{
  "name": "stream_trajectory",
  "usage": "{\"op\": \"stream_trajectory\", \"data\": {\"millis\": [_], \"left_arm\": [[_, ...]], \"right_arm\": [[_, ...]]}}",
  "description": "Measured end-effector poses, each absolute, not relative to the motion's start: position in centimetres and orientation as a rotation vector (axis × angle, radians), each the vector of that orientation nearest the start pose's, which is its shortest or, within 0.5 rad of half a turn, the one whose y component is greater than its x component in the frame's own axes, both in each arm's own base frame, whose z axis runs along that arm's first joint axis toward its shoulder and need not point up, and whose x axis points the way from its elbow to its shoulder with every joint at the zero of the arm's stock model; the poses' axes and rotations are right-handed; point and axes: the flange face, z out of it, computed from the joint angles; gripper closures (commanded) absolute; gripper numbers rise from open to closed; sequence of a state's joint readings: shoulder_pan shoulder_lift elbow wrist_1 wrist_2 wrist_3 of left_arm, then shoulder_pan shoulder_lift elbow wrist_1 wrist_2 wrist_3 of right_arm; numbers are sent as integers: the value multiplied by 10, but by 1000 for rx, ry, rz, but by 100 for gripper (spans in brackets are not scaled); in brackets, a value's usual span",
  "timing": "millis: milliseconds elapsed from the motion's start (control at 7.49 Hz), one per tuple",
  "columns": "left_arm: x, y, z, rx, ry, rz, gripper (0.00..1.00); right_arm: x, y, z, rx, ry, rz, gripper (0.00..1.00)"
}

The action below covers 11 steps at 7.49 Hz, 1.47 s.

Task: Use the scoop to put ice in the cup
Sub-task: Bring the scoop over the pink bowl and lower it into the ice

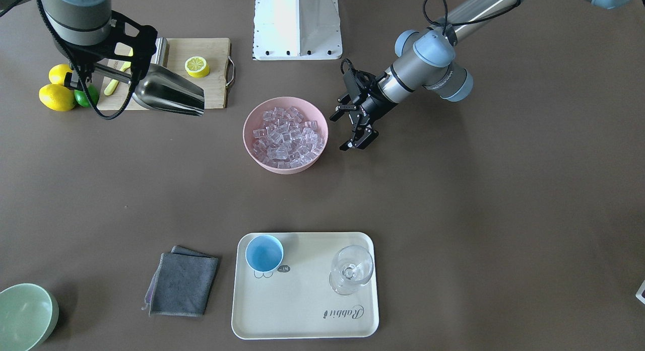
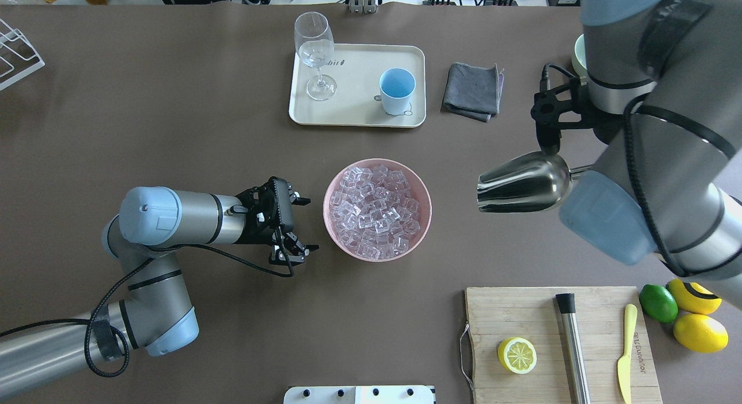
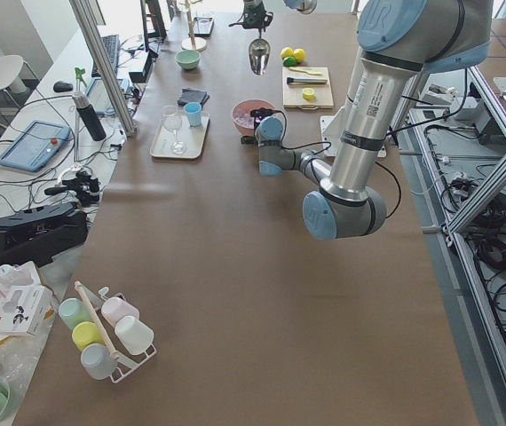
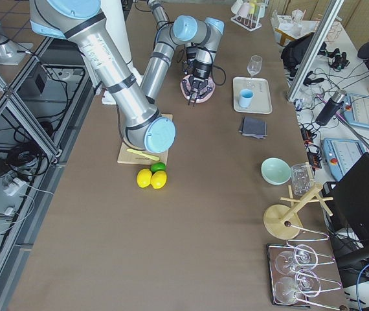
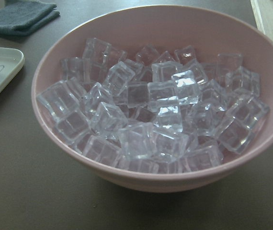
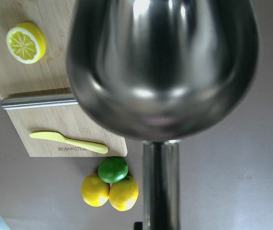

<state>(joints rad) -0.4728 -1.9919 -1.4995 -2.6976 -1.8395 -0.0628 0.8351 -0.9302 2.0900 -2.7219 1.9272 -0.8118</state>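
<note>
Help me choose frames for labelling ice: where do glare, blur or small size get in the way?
Left wrist view: the ice in the pink bowl is sharp, with small white glints on the cube faces. Right wrist view: the scoop fills the upper middle of the frame, soft-edged, with bright reflections; no ice shows. Overhead view: ice clear but small. Side views: ice too small to judge.

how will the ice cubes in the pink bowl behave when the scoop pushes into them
The ice cubes are loose and glossy, so they'll likely slide and tumble away from the scoop. Piled close to the rim of the pink bowl, a few may spill over.
</note>
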Motion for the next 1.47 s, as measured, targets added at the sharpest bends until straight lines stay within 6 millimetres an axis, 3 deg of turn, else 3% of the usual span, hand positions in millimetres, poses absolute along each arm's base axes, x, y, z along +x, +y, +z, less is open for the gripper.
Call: {"op": "stream_trajectory", "data": {"millis": [267, 534, 935, 1469], "left_arm": [[530, -378, 334, 1172, 1060, 1039, 2], [527, -375, 345, 1163, 1057, 1041, 2], [525, -374, 351, 1160, 1054, 1043, 2], [524, -375, 350, 1168, 1054, 1037, 2]], "right_arm": [[-311, -462, 200, -71, -396, -1533, 100], [-346, -472, 182, -160, -381, -1498, 100], [-378, -483, 174, -240, -360, -1467, 100], [-420, -480, 164, -321, -297, -1390, 100]]}}
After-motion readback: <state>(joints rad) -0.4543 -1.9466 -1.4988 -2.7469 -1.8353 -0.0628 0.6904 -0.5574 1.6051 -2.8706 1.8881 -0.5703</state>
